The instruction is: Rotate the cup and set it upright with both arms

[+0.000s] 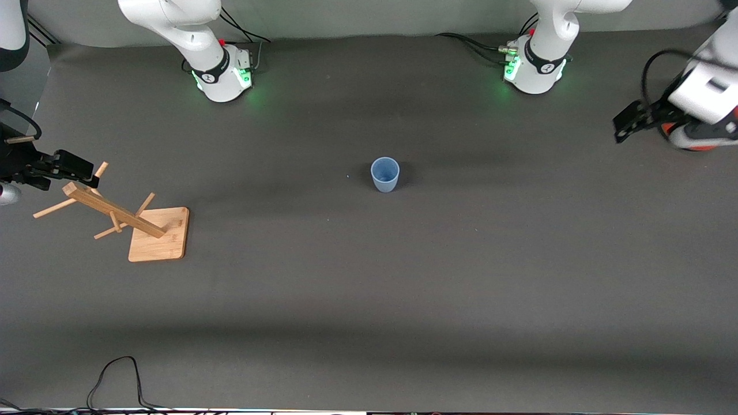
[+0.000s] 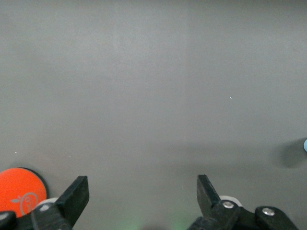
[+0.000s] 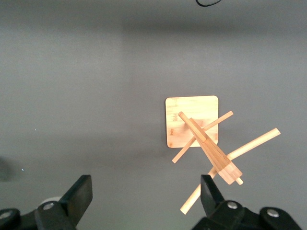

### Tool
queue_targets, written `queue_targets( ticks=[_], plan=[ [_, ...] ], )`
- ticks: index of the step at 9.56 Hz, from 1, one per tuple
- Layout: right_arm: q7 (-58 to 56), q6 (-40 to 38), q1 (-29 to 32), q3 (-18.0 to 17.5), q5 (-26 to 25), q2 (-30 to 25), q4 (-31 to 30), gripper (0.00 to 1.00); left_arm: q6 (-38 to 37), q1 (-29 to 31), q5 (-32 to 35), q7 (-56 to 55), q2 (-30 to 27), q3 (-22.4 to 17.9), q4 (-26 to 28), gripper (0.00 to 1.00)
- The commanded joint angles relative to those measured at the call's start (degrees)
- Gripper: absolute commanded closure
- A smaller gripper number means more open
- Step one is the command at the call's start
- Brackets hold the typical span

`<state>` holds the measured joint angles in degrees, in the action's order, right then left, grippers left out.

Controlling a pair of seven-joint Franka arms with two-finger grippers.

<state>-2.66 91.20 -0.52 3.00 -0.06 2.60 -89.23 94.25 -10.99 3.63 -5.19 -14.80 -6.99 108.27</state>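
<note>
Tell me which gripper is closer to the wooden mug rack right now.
Right. The right gripper hangs open just above the wooden mug rack; the left gripper hangs open at the left arm's end of the table.

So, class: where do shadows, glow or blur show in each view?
Front view: green glow by both bases, soft shadow beside the cup. Left wrist view: the cup's shadow at the picture's edge, open left end effector soft-edged. Right wrist view: wooden rack sharp, open right end effector blurred.

Two white jointed arms (image 1: 184,29); black joint bands; green-lit round bases (image 1: 533,72); black cables; black two-finger grippers (image 2: 141,199).
</note>
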Motion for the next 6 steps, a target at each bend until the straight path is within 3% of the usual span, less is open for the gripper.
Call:
queue_targets(
  ticks=[1,6],
  plan=[
    [-1.4,0.0,-0.1,0.2,-0.5,0.0,0.3,0.00,1.1,-0.1,-1.2,2.5,-1.0,-0.1,1.2,0.00],
    [-1.3,-0.1,-0.2,0.2,-0.5,0.0,0.3,0.00,1.6,1.6,-0.6,6.6,0.3,-0.1,0.8,0.00]
  ],
)
